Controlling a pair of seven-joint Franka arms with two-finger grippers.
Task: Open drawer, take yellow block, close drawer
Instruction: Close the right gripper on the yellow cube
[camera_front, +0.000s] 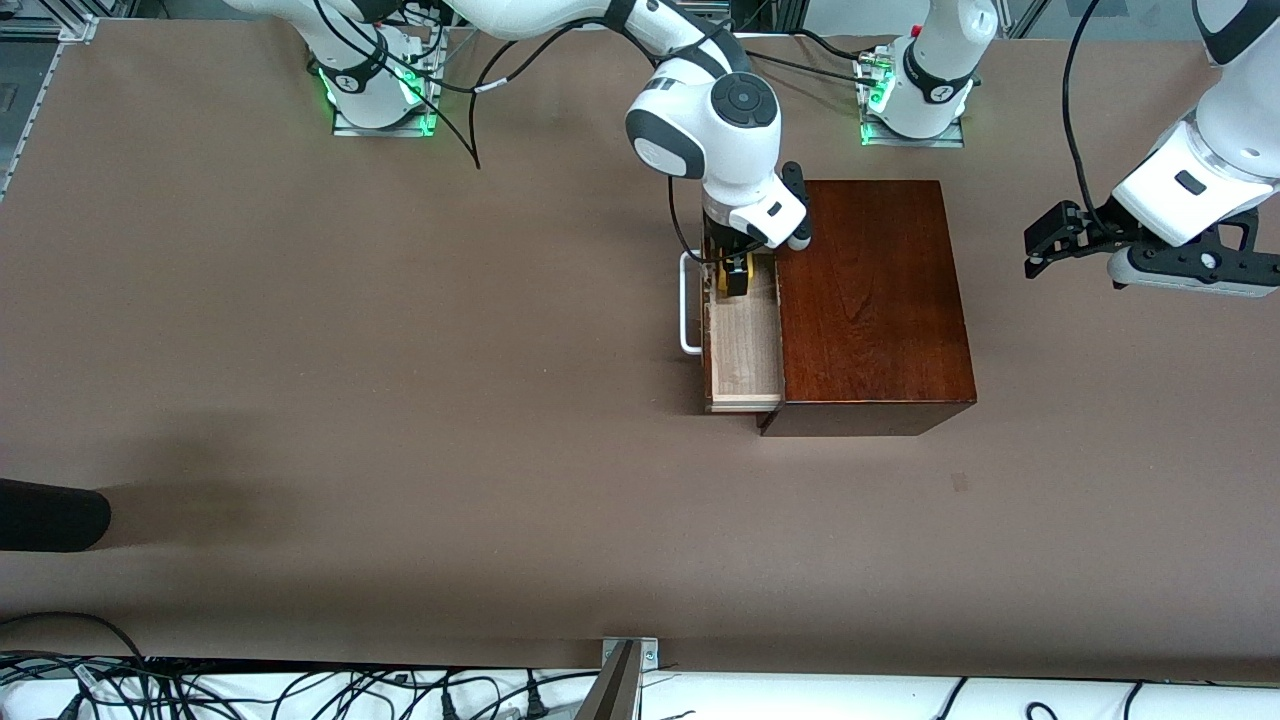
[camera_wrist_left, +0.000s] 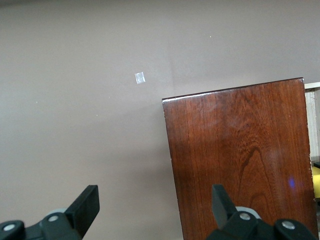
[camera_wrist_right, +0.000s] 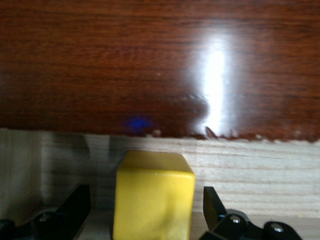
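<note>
The mahogany box (camera_front: 870, 300) stands mid-table with its drawer (camera_front: 745, 350) pulled out toward the right arm's end, white handle (camera_front: 688, 305) outermost. The yellow block (camera_wrist_right: 152, 200) rests on the drawer's pale wood floor, at the end farther from the front camera (camera_front: 737, 268). My right gripper (camera_wrist_right: 146, 195) is lowered into the drawer (camera_wrist_right: 250, 170), open, one finger on each side of the block with a gap at both. My left gripper (camera_front: 1035, 250) waits open in the air toward the left arm's end, over bare table and the box's edge (camera_wrist_left: 155, 195); the box top (camera_wrist_left: 240, 160) fills the right half of that view.
A dark rounded object (camera_front: 50, 515) juts in at the right arm's end of the table, near the front camera. A small pale scrap (camera_wrist_left: 140, 77) lies on the brown table (camera_front: 400, 400) close to the box. Cables run along the table's nearest edge.
</note>
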